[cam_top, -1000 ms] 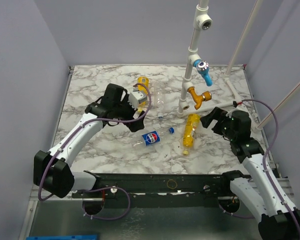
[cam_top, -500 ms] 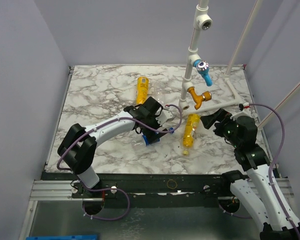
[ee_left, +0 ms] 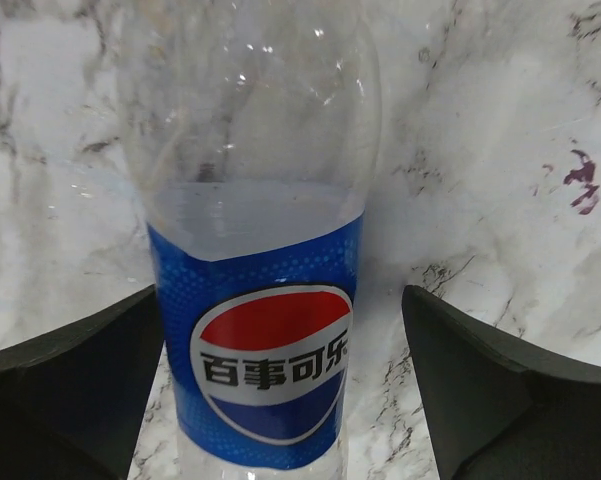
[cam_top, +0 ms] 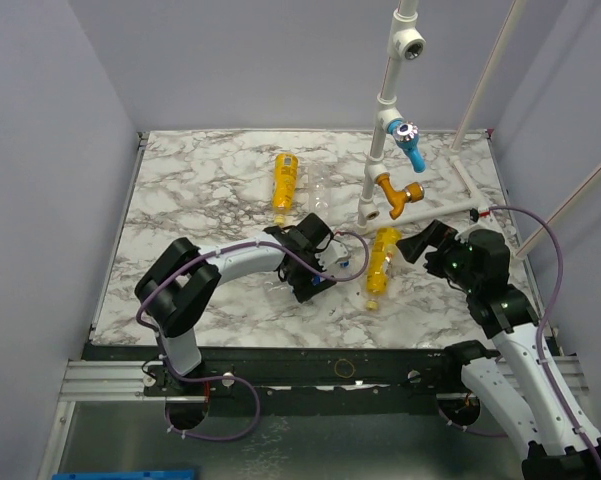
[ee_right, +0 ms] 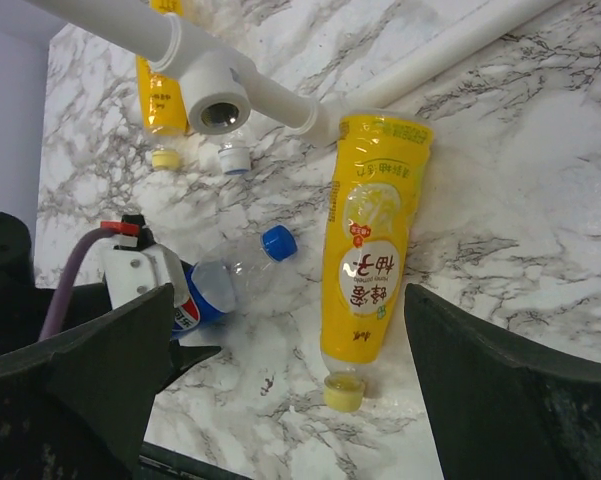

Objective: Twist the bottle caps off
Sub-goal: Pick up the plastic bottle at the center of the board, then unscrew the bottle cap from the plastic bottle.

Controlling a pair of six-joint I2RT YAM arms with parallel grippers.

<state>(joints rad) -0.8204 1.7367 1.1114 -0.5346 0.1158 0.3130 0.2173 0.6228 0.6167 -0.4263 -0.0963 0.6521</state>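
Right now the left fingers (ee_left: 70,380) are standing wide open and holding nothing, one on each side of the Pepsi bottle (ee_left: 265,250), which is lying on its side on the counter (ee_right: 540,200). They are straddling its blue label; whether either one is already brushing the plastic I cannot tell. The right fingers (ee_right: 500,400) are also spread wide and empty, hovering above the yellow bottle (ee_right: 370,260) and its yellow cap (ee_right: 343,391). The blue cap (ee_right: 278,241) is sitting on the Pepsi bottle's neck, just beside the yellow bottle and pointing toward the right arm.

To my eye the step in hand is pinning this bottle so its cap can be turned. The clear wall looks thin and dented, so I am judging that closing on the labelled band, where the body is roundest, is giving the firmest hold. Squeezing evenly from both sides is mattering here, since a lying bottle is likely rolling away under a one-sided push. The right fingers are needing to line up square across the blue cap, clear of the yellow bottle next to it
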